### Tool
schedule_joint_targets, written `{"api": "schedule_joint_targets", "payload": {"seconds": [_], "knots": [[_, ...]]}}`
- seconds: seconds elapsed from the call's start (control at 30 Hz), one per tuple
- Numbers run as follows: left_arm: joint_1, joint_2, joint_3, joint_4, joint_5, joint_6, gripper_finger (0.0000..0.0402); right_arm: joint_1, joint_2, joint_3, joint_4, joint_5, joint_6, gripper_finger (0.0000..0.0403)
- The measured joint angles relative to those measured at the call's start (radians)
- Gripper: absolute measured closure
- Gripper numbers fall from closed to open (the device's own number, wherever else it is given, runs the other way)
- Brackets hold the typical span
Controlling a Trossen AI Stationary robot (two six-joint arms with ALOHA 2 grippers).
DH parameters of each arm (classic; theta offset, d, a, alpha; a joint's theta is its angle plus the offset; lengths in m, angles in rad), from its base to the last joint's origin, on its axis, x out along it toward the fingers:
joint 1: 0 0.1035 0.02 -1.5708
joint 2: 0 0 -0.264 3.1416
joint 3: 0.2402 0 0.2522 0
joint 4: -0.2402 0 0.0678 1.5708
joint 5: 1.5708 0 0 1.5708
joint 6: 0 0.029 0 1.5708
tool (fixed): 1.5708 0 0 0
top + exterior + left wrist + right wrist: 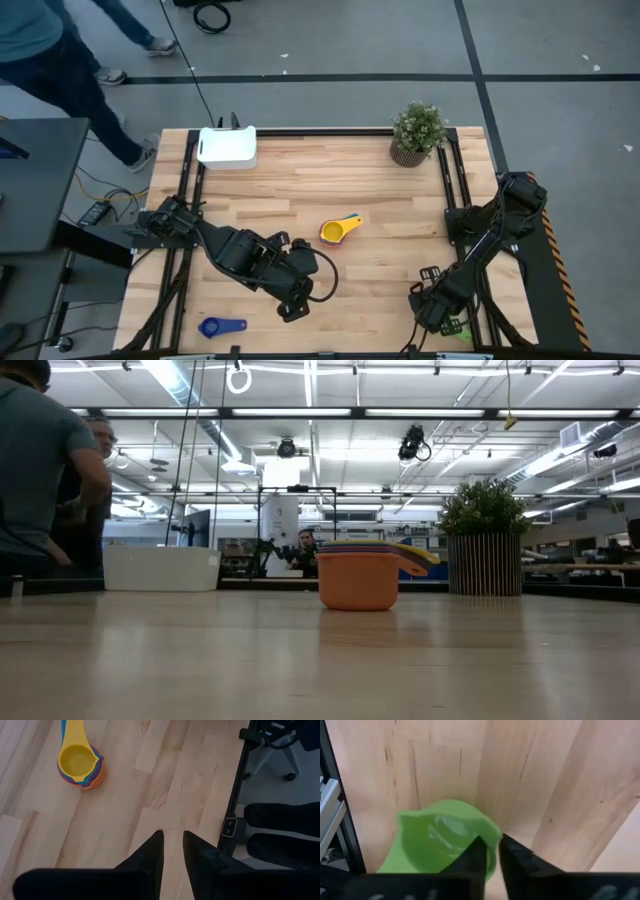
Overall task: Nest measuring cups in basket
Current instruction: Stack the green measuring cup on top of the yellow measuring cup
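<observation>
A nested stack of cups [335, 232] with yellow on top and orange at the bottom [358, 582] stands on its base mid-table, also in the left wrist view [80, 762]. One blue cup [218, 326] lies alone near the near-left edge. The white basket [227, 147] sits at the far left [160, 568]. My right gripper [440, 318] is at the near-right corner, shut on the green cup [435, 840]. My left gripper [292, 308] hovers partly open over bare wood [172, 835], near of the stack, holding nothing. My right gripper [490, 840] pinches the green cup's rim wall [489, 834], one finger [475, 852] inside the bowl and the other [512, 852] outside. The cup sits open side up. Whether it is lifted off the table I cannot tell.
A potted plant [417, 132] stands at the far-right corner [484, 545]. Black rails frame the table edges [455, 190]. People [60, 70] stand beyond the far-left corner. Bare wood lies between the stack and the basket.
</observation>
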Motion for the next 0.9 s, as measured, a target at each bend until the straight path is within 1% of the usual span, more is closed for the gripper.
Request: {"api": "schedule_joint_targets", "payload": {"seconds": [0.07,0.1,0.23,0.33,0.47,0.53,0.7,0.9], "knots": [[0.000,0.000,0.000,0.000,0.000,0.001,0.0322,0.000,0.000,0.000,0.000,-0.002,-0.007,0.0386],[0.000,0.000,0.000,0.000,0.000,0.001,0.0322,0.000,0.000,0.000,-0.001,-0.002,-0.007,0.0390],[0.000,0.000,0.000,-0.001,0.000,0.001,0.0322,-0.003,0.000,0.000,-0.012,-0.026,-0.015,0.0389],[0.000,0.000,0.000,-0.002,0.000,0.001,0.0322,-0.023,0.000,0.000,-0.040,-0.091,-0.051,0.0391],[0.000,0.000,0.000,-0.007,0.000,0.002,0.0322,-0.067,0.000,0.004,-0.110,-0.149,-0.129,0.0391],[0.000,0.000,0.000,-0.008,0.000,0.002,0.0322,-0.095,0.000,0.022,-0.165,-0.156,-0.192,0.0391],[0.000,0.000,0.000,-0.021,0.000,0.004,0.0322,-0.179,0.000,0.108,-0.325,-0.107,-0.395,0.0391],[0.000,0.000,0.000,-0.033,0.001,0.003,0.0322,-0.305,-0.001,0.238,-0.475,0.007,-0.615,0.0391]]}}
